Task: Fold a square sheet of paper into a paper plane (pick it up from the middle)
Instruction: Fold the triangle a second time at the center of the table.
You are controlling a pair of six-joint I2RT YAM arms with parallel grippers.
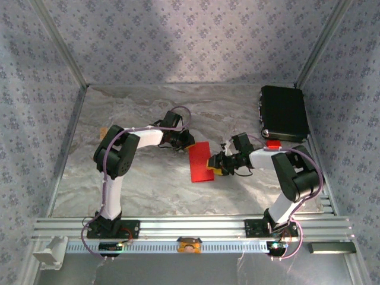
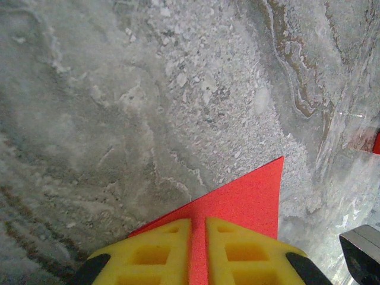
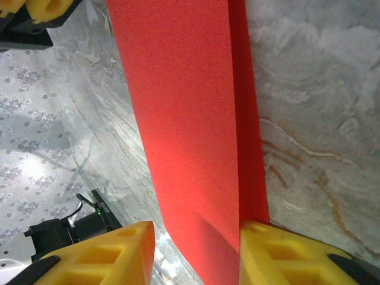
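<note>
Two grippers stood at the square sheet of paper [image 1: 200,161] — the left gripper [image 2: 198,228] was at its corner, the right gripper [image 3: 196,230] straddled the folded edge, jaws parted.

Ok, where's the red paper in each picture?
Top view: the red paper sits near the middle.
Left wrist view: bottom middle, under the left gripper.
Right wrist view: a wide strip from top to bottom, centre.
Shared landmark: the grey marbled table under it in every view.
</note>
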